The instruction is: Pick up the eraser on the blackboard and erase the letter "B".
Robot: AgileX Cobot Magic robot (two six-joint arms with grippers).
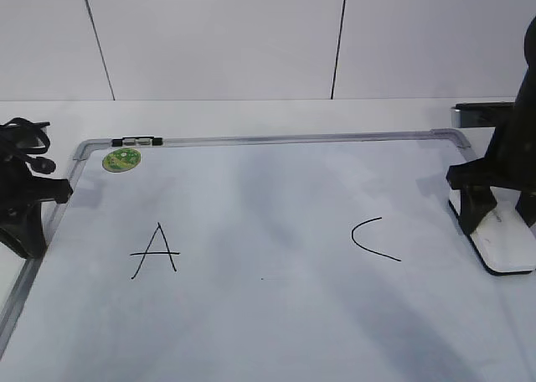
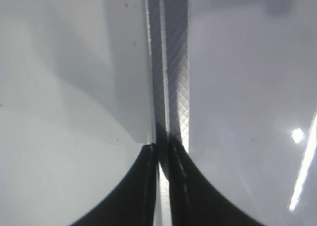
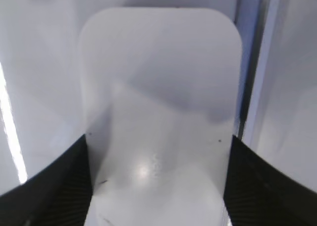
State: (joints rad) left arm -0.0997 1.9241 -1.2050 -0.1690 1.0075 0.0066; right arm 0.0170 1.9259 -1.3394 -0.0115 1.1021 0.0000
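Note:
The blackboard (image 1: 251,206) is a white board in a silver frame and lies flat on the table. It bears a black "A" (image 1: 155,250) and a black "C" (image 1: 373,238). No letter "B" shows between them, only a tiny dark speck (image 1: 262,277). The white eraser (image 1: 502,248) rests on the board's right edge, and it fills the right wrist view (image 3: 158,97). My right gripper (image 1: 501,219) (image 3: 158,186) is shut on it, a finger against each long side. My left gripper (image 1: 38,219) (image 2: 161,156) is shut and empty over the board's left frame (image 2: 176,77).
A round green sticker (image 1: 122,159) sits in the board's far left corner. A small black clip (image 1: 134,141) sits on the top frame. A white wall stands behind the table.

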